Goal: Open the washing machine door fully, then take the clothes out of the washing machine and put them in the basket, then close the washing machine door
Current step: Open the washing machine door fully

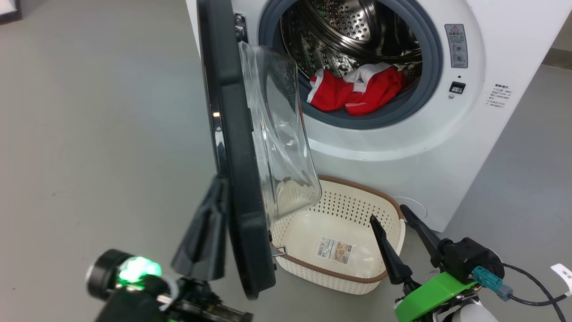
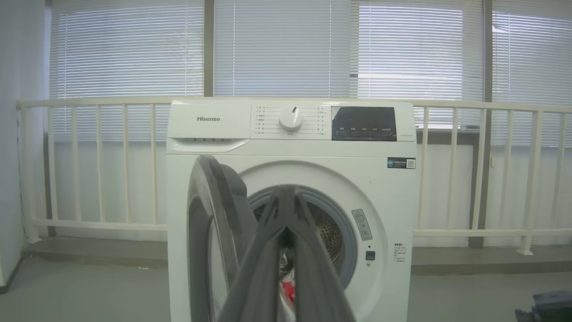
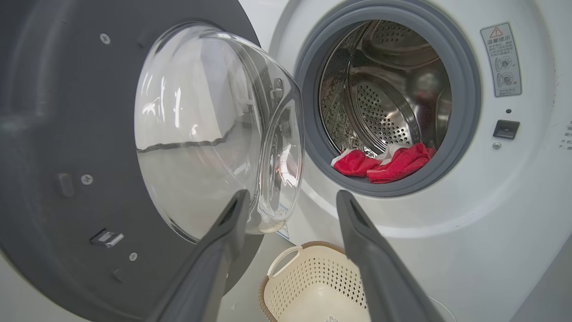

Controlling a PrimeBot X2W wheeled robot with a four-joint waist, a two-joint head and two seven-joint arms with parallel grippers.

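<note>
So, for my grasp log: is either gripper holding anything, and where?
Nothing. The right gripper hangs open near the cream perforated plastic basket; the left gripper is shut, empty, beside the round glossy black door.

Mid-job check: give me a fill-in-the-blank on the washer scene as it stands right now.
The clothes lie inside the washing machine, in its perforated steel ____.
The basket holds no clothes, just a ____ on its floor.
The right hand is ____, holding nothing.
Missing words: drum; sticker; open.
</note>
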